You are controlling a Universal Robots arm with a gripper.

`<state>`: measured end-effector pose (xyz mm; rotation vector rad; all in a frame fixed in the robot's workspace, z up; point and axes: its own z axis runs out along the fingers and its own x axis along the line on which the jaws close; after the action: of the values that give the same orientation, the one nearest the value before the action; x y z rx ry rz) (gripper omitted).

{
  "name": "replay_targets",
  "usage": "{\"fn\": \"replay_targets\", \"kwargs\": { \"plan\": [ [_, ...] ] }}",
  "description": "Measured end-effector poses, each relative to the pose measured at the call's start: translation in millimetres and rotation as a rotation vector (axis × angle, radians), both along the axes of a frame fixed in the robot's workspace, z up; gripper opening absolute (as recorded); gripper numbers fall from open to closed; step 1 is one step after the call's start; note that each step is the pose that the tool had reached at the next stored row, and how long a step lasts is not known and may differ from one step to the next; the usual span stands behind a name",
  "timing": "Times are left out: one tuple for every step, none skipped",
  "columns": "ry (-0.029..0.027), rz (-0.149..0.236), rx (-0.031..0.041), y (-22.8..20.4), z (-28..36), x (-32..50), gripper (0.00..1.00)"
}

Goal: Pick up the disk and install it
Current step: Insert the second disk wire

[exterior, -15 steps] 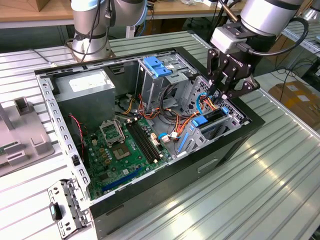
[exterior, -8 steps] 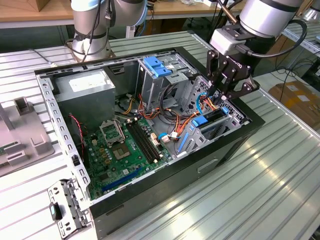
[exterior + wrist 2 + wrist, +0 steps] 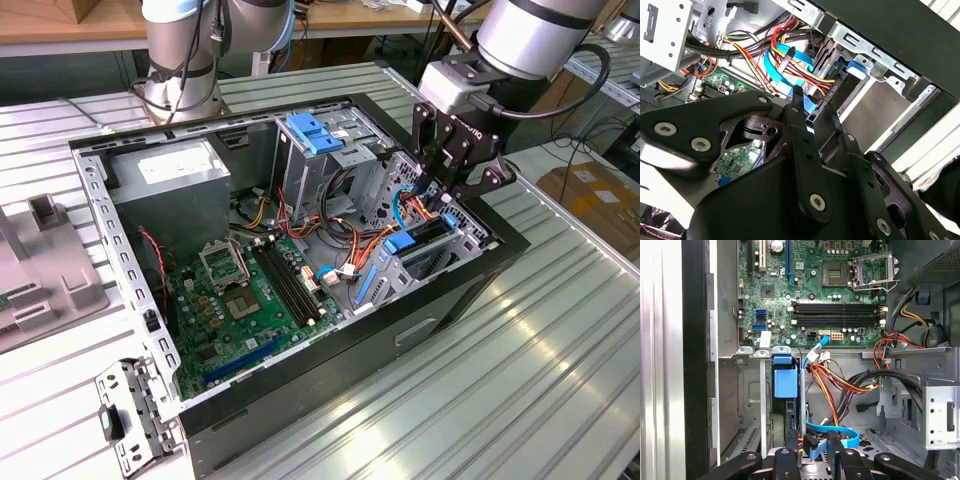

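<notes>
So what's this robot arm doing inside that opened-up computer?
A robot arm has its gripper lowered into the open computer case, at the drive bay on the exterior view's right. The disk, with its blue plastic rail showing, stands on edge in that bay, right at the gripper's fingertips. Orange and blue cables run close beside it. The motherboard lies exposed on the case floor, and the grey power-supply box sits in the far corner.

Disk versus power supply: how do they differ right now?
The disk is thin, on edge in its bay below the pincer; the power supply is a bulky box in the opposite corner. The disk carries blue rails; the power supply is plain grey. Both sit inside the case.
</notes>
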<state>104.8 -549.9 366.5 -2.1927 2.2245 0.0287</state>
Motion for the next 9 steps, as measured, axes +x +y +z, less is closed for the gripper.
{"fn": "replay_targets", "kwargs": {
  "plan": [
    [-0.0001,0.000,0.0001,0.0,-0.1,0.0,0.36],
    [-0.0001,0.000,0.0002,0.0,-0.1,0.0,0.36],
    [-0.0001,0.000,0.0002,0.0,-0.1,0.0,0.36],
    [-0.0001,0.000,0.0002,-0.1,-0.1,0.0,0.36],
    [-0.0001,0.000,0.0002,-0.2,-0.1,0.0,0.28],
    [-0.0001,0.000,0.0002,-0.3,-0.1,0.0,0.22],
    [-0.0001,0.000,0.0002,-0.3,-0.1,0.0,0.16],
    [-0.0001,0.000,0.0002,-0.3,-0.1,0.0,0.16],
    [-0.0001,0.000,0.0001,-0.4,-0.1,0.0,0.16]
  ]
}}
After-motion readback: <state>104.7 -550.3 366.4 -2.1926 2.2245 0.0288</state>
